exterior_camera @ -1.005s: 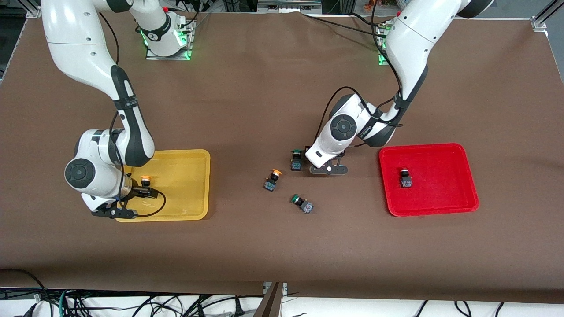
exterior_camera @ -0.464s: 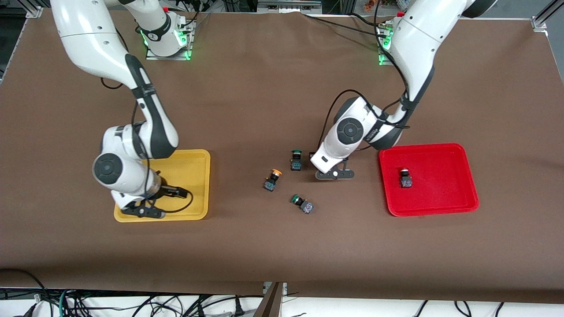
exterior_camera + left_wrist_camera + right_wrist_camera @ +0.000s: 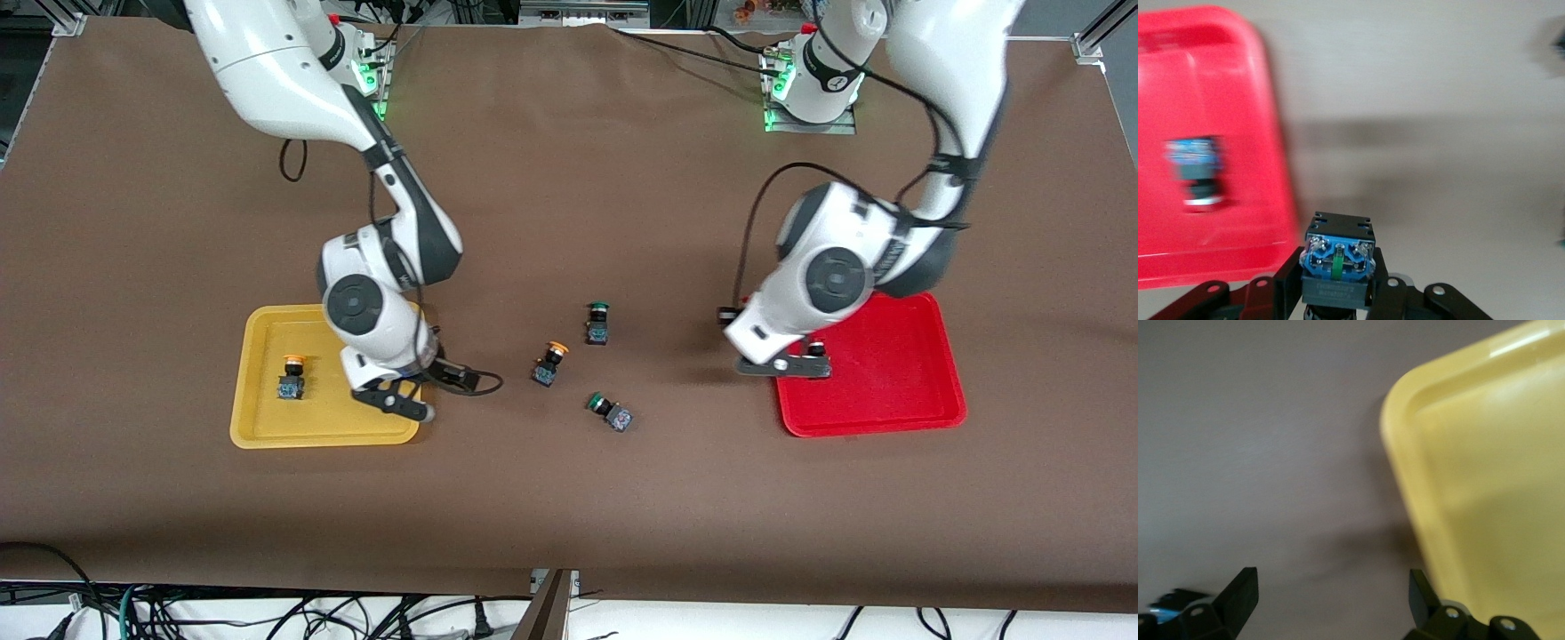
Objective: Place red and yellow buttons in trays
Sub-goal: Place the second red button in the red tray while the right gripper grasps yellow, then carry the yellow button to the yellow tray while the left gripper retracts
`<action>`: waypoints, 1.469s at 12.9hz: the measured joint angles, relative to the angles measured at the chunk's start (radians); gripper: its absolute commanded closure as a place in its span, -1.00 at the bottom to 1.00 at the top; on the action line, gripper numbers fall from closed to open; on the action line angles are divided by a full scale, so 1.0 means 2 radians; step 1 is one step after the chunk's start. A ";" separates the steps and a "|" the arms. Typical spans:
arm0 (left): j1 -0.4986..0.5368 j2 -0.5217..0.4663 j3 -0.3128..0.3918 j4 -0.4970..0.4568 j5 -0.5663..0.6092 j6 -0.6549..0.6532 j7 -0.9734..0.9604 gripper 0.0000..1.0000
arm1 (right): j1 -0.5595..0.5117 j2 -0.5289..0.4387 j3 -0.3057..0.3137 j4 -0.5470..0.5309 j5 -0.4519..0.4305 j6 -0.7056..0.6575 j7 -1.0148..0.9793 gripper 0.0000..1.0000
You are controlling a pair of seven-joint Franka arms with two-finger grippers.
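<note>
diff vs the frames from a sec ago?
The right gripper, fingers open, left the yellow-capped button in the yellow tray and swung to that tray's edge nearest the loose buttons. The left gripper shut on a button, cap unseen, and carried it to the red tray's edge. Unmoved: both trays, the yellow-capped button and two green-capped buttons on the table.

From my left wrist camera I see the left gripper (image 3: 1336,293) clamped on a button (image 3: 1337,259) — its black body and blue base face the lens, with a green strip in the middle of the base; its cap colour I cannot tell. Below it lies the brown table (image 3: 1425,133). The red tray (image 3: 1238,87) sits beside the gripper's shadow, and a blurred button with a blue base (image 3: 1197,172) lies inside that tray.
</note>
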 measured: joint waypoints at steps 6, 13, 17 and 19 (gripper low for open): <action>0.163 0.026 0.007 -0.016 0.020 0.066 0.139 0.90 | 0.067 0.084 -0.001 0.097 -0.057 0.003 0.152 -1.00; 0.166 0.075 -0.001 -0.008 0.021 0.133 0.144 -1.00 | 0.101 0.124 -0.003 0.136 -0.062 0.017 0.209 -1.00; 0.167 0.030 -0.005 0.025 0.012 0.091 0.139 -1.00 | 0.101 0.124 -0.007 0.138 -0.062 0.018 0.209 0.70; 0.166 0.001 -0.015 0.041 -0.029 0.064 0.120 -1.00 | 0.101 0.124 -0.009 0.139 -0.063 0.018 0.209 1.00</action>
